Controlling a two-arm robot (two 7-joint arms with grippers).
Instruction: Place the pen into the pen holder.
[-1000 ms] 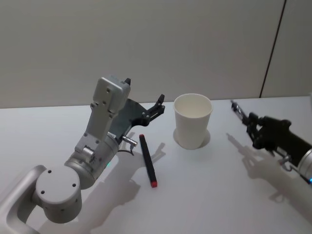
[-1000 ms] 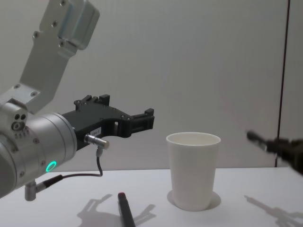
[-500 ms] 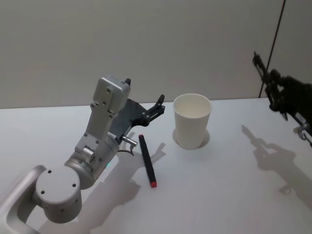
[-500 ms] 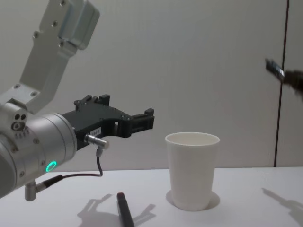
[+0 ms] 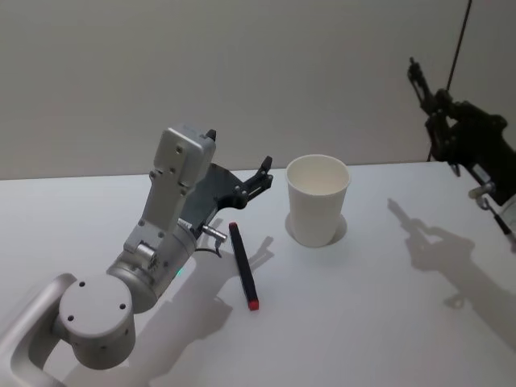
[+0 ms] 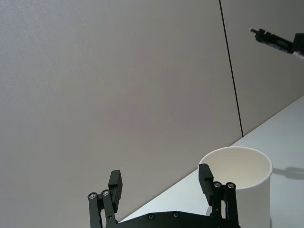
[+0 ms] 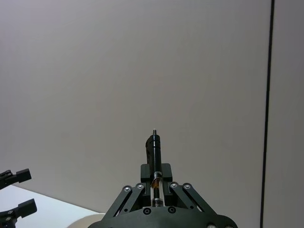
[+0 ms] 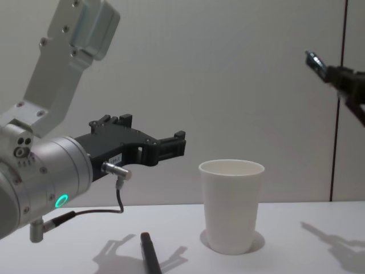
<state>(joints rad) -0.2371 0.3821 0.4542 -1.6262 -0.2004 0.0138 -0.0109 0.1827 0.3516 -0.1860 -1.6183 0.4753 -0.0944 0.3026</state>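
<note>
Rising since a second ago, the right gripper (image 7: 155,174), clamped on the pen (image 7: 154,153), hangs high and well right of the pen holder (image 5: 318,200), which stands upright on the table (image 5: 363,322). Let go off-centre, the pen could clip the rim and topple so light a holder. The left gripper (image 6: 160,178) idles spread-open left of it.

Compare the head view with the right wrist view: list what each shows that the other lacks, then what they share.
Head view: a red-ended black pen lying on the table, to the left of the paper cup, which stands at its full height; also the silver links of the left arm.
Right wrist view: the right gripper from behind, shut on the held pen, whose metal tip points toward the wall.
Shared: the open left gripper, what looks like the cup's rim, the raised right gripper with its pen, and the plain wall.
</note>
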